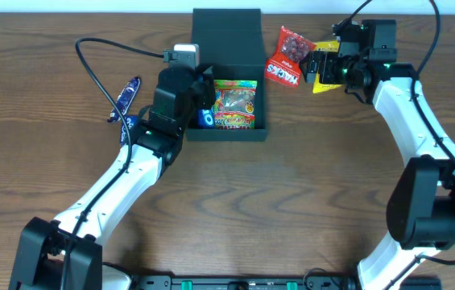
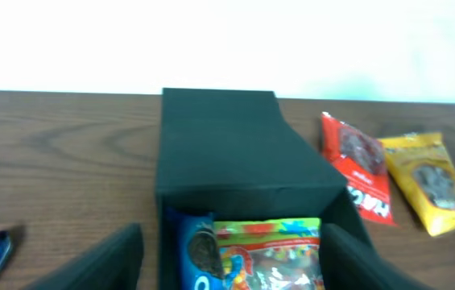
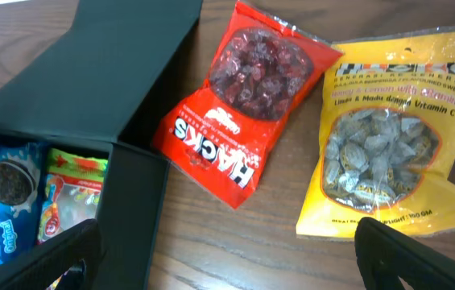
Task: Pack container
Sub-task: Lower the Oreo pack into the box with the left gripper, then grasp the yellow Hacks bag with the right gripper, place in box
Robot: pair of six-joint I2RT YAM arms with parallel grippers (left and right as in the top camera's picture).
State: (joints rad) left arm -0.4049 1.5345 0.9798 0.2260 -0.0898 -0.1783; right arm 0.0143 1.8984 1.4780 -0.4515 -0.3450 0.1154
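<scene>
Though overhead half-hides yellow packet point(image 3: 388, 137), right wrist bares it, left end effector point(image 2: 233, 259) released, right end effector point(image 3: 229, 256) released

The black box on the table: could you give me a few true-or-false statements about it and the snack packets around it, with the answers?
1. The container is open. True.
2. The red packet lies inside the container. False: it lies on the table beside the container.
3. An Oreo packet and a colourful sweets packet are in the container. True.
4. The right gripper is shut on the yellow packet. False: the gripper is open, and the packet lies flat on the table.
5. A blue packet lies on the table, outside the container. True.
</scene>
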